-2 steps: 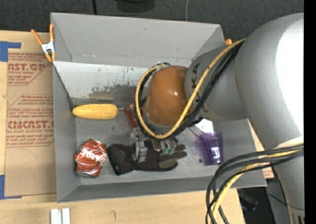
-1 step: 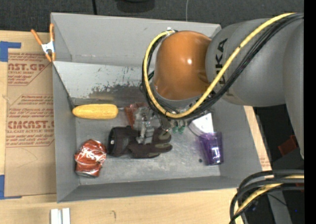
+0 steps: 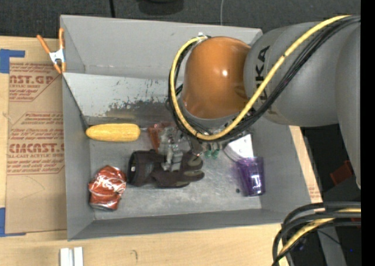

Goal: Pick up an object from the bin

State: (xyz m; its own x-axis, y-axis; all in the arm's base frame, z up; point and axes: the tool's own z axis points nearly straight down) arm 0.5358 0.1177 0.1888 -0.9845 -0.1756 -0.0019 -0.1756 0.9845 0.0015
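Observation:
My gripper [image 3: 174, 154] reaches down in the middle of the bin, right over a dark brown, lumpy object [image 3: 161, 172] that lies on the bin floor. The gripper's metal body touches or nearly touches the top of that object. A small reddish thing [image 3: 154, 135] lies just behind the gripper, partly hidden by it. To the right lies a purple translucent bottle-like thing [image 3: 251, 176] with a white piece [image 3: 241, 146] beside it.
A yellow corn cob [image 3: 113, 132] lies at the left near the back wall. A crumpled red and white wrapper [image 3: 106, 186] sits in the front left corner. The arm with its orange cover hangs over the bin's right and back part.

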